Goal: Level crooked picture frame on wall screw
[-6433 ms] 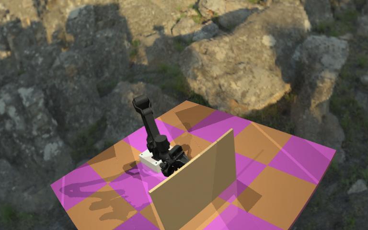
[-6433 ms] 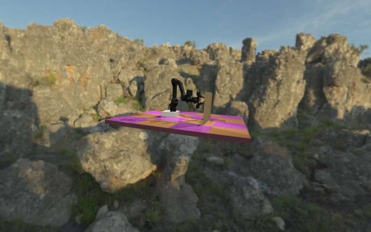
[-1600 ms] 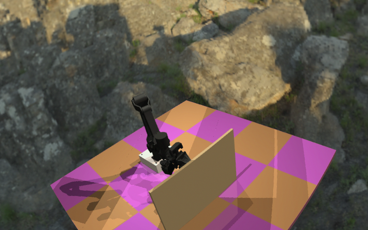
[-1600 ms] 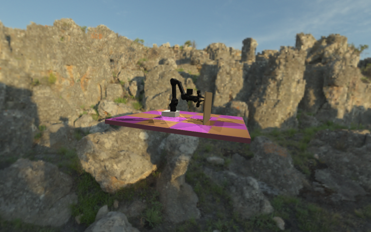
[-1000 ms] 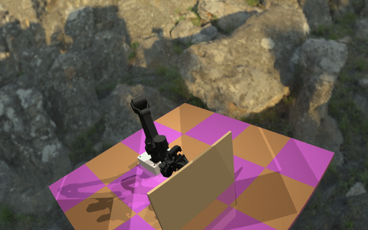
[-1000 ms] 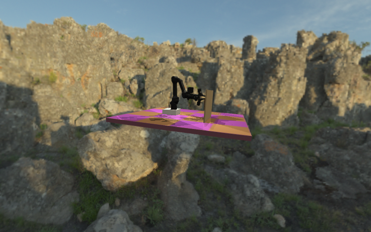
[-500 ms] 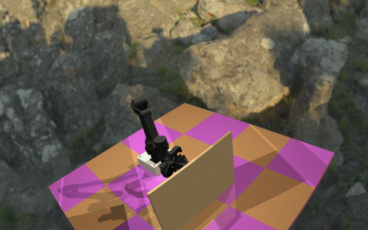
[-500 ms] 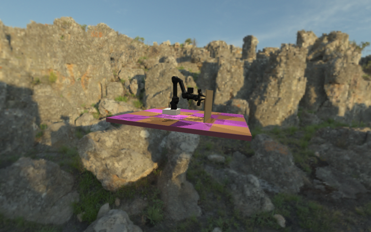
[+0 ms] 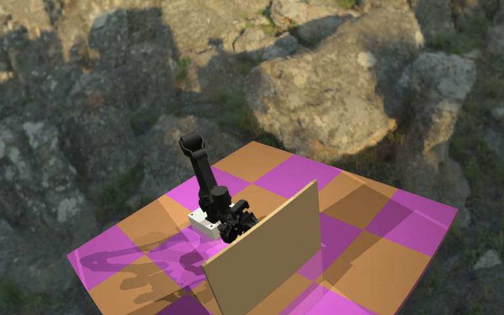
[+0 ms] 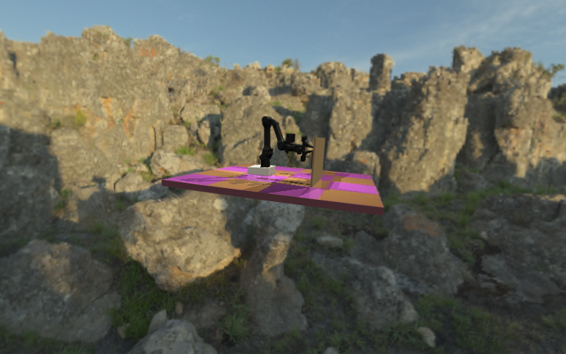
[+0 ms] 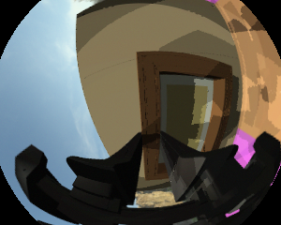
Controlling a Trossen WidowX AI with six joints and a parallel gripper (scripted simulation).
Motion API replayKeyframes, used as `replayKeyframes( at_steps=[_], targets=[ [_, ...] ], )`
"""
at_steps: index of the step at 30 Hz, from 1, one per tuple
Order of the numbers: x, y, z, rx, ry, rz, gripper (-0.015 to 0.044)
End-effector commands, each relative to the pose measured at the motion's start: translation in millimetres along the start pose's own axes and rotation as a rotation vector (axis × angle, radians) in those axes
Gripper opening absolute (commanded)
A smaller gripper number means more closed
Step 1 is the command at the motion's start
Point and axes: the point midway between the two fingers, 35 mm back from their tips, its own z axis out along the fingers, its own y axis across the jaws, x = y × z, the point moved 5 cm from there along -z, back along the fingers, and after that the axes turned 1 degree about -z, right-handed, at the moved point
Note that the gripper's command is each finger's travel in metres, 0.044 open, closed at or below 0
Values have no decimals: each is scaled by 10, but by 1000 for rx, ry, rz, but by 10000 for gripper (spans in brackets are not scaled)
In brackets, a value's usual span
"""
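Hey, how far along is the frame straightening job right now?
Done: the tool has reached the wall panel and shut on the brown picture frame at its edge. In hand: the lift-and-shift. Left: letting go and checking; whether the frame hangs level cannot be judged from the wrist view.

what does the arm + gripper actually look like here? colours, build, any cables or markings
The arm is matte black throughout, built of boxy links joined by rounded joint housings, and stands on a white block base with small dark dots on top. The gripper is black too, with two flat wedge-shaped fingers ahead of a curved black bracket. No cables, labels or markings can be made out.
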Motion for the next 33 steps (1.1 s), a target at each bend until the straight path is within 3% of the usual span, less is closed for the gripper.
replayKeyframes(
  at_steps=[1,29,33],
  targets=[
    [0,-2,-1,-1,0,-6,0],
    [9,-30,0,-1,-1,-183,0],
    [8,-26,1,1,0,-164,105]
  ],
)
